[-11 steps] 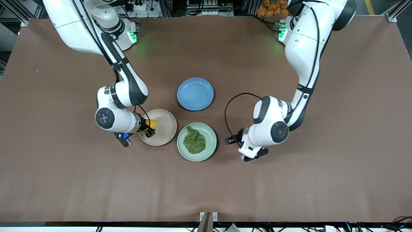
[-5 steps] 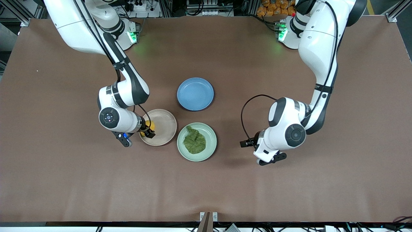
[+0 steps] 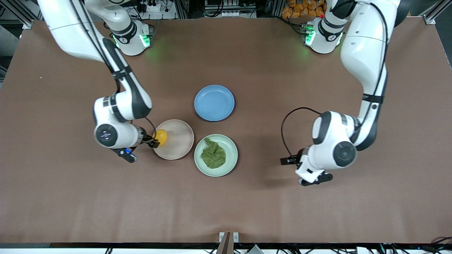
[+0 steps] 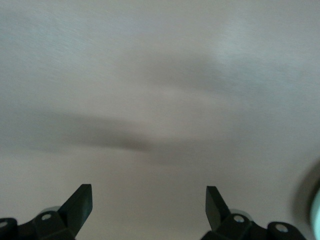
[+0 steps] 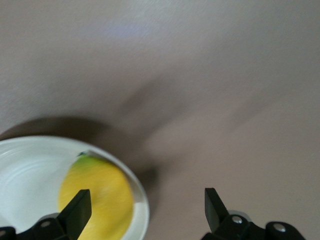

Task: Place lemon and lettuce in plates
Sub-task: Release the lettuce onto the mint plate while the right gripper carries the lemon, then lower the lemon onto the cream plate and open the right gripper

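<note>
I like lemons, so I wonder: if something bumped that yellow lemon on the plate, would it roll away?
Probably a little. The lemon is oval and smooth, so it could roll. It sits near the rim of the shallow beige-pink plate, whose raised edge may stop it. It looks firm, not squashy.

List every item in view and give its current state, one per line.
lemon: released, resting at the rim of the beige plate.
lettuce: lying in the green plate.
beige plate: holds the lemon.
green plate: holds the lettuce.
blue plate: empty.
right gripper: jaws open, beside the beige plate's edge.
left gripper: jaws open, empty, over bare table.
</note>
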{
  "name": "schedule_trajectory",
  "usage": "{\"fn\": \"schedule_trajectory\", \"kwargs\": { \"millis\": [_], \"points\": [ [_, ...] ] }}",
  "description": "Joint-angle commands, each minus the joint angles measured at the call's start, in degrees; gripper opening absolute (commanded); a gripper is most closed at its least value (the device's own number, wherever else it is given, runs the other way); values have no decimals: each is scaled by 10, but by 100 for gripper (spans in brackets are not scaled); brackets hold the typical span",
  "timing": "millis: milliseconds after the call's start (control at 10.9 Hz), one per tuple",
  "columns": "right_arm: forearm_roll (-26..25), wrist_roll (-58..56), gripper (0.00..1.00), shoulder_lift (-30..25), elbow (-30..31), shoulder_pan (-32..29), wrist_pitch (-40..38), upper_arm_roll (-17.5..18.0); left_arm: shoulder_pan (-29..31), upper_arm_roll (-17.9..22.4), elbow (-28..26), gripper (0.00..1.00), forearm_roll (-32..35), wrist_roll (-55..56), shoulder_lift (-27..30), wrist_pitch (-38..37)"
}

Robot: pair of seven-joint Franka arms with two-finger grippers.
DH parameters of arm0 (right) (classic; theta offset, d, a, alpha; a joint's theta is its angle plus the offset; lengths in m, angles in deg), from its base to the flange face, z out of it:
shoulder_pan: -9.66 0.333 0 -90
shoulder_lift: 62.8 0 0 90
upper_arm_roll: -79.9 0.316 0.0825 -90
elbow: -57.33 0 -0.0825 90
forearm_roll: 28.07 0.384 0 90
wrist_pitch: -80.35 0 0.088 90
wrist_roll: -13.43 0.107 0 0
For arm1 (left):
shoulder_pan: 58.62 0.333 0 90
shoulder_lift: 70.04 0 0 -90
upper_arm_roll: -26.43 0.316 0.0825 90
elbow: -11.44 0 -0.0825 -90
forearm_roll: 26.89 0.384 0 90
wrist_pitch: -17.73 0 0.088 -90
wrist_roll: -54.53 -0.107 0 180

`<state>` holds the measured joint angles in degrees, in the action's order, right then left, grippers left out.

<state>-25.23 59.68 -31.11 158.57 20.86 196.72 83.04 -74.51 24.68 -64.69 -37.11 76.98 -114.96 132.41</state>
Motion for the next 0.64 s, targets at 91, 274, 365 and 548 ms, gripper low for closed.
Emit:
{"fn": "schedule_trajectory", "kwargs": {
  "millis": [91, 274, 365, 548],
  "points": [
    [-7, -26, 100, -11, 0, -18, -17, 7, 39, -1, -13, 100, 21, -73, 27, -44],
    [-7, -28, 100, -15, 0, -19, -20, 6, 52, -1, -13, 100, 56, -85, 37, -58],
    [-7, -32, 100, -18, 0, -20, -25, 6, 59, -1, -13, 100, 61, -97, 41, -61],
    [-7, -103, 100, -30, 4, -37, -38, 6, 74, -1, -13, 100, 62, -128, 53, -67]
  ]
}}
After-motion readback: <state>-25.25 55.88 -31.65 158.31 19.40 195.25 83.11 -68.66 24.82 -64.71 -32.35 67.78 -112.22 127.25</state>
